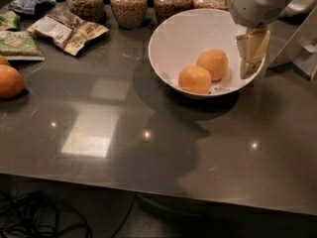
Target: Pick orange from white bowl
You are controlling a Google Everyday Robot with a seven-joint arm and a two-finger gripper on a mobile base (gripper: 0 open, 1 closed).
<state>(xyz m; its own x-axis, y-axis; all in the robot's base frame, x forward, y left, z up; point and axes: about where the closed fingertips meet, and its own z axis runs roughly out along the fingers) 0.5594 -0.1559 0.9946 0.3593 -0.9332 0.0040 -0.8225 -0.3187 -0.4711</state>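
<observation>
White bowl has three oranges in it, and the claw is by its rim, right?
Not quite. The camera view shows two in the white bowl, not three: the orange and a smaller orange in front of it. The claw is by the bowl's rim.

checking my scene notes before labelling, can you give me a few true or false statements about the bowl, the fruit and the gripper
1. The white bowl holds two orange fruits, a front fruit and a rear fruit. True.
2. The gripper is carrying a fruit. False: it hangs at the bowl's right rim, and both fruits lie in the bowl.
3. A third fruit lies on the table at the left edge. True.
4. The jars stand nearer the camera than the bowl. False: they stand behind it.
</observation>
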